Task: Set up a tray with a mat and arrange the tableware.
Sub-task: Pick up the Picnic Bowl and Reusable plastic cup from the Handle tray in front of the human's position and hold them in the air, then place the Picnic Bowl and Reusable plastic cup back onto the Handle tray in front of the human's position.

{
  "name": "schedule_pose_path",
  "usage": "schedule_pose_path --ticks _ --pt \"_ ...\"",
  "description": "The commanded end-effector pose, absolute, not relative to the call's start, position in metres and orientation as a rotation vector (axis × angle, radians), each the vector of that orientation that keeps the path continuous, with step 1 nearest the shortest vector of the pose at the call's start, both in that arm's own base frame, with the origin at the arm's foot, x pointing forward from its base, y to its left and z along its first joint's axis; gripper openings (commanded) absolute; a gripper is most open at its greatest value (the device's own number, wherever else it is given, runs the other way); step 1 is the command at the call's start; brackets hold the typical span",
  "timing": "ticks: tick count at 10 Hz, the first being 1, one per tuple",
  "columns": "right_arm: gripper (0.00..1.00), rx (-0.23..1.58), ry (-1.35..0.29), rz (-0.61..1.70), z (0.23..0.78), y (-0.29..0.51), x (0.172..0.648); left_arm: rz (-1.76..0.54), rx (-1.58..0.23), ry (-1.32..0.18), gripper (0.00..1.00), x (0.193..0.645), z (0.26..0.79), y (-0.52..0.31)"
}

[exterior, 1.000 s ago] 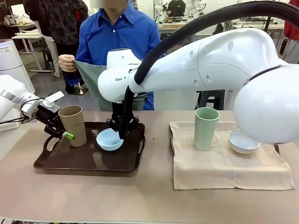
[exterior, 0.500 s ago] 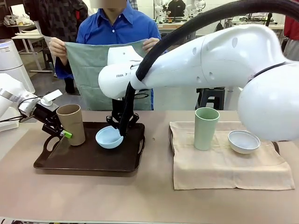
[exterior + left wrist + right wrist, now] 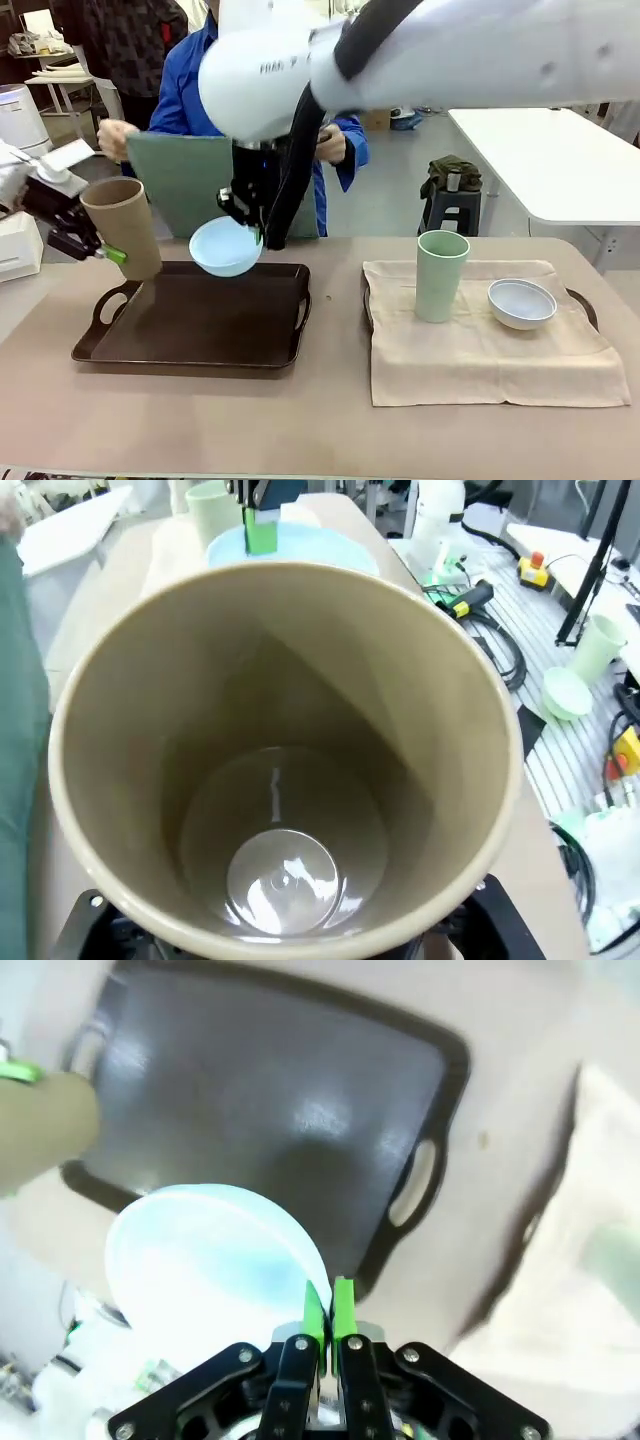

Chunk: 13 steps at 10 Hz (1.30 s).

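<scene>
Brown tray (image 3: 200,325) lies bare on the counter. Left end effector (image 3: 108,250) clamps the tan-brown cup (image 3: 122,228) above the tray's 9 o'clock handle. Right end effector (image 3: 328,1310) pinches the rim of the light blue bowl (image 3: 225,247) over the 12 o'clock edge. Step in hand: making room for the person's green mat (image 3: 180,180). Next, presumably: mat laid, both pieces lowered onto it.

Dark brown tray (image 3: 200,335) lies flat on the counter (image 3: 300,430), with a green mat (image 3: 180,185) held upright beyond its far edge. Tan-brown cup (image 3: 122,225) is in the air, tilted, above the tray's left end; light blue bowl (image 3: 226,246) is in the air, tilted, above the far rim. Pale green cup (image 3: 442,275) stands upright on a beige mat (image 3: 480,360), whitish bowl (image 3: 521,303) just beside it.
</scene>
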State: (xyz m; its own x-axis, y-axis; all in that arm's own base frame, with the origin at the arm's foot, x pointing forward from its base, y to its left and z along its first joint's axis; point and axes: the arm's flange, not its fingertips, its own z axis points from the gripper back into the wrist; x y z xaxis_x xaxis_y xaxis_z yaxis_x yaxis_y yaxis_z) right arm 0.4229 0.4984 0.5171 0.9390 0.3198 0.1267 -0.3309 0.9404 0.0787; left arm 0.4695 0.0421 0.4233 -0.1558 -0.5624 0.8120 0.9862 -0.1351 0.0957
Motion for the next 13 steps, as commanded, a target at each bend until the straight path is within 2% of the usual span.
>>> schedule_pose_path --ticks 1,3,5,6,13 --pt "0.00 0.071 -0.159 0.307 0.526 0.481 0.391 -1.634 -0.661 -0.799 0.00 0.435 0.461 0.030" --pt "0.00 0.076 -0.163 0.315 0.540 0.478 0.383 -1.651 -0.596 -0.847 0.00 0.419 0.489 0.022" --pt "0.00 0.091 -0.157 0.336 0.554 0.486 0.383 -1.576 -0.616 -0.835 0.00 0.426 0.483 0.019" --pt "0.00 0.091 -0.157 0.336 0.554 0.486 0.383 -1.658 -0.615 -0.851 0.00 0.419 0.502 0.023" --pt "0.00 0.091 -0.157 0.336 0.554 0.486 0.383 -1.658 -0.615 -0.851 0.00 0.419 0.502 0.023"
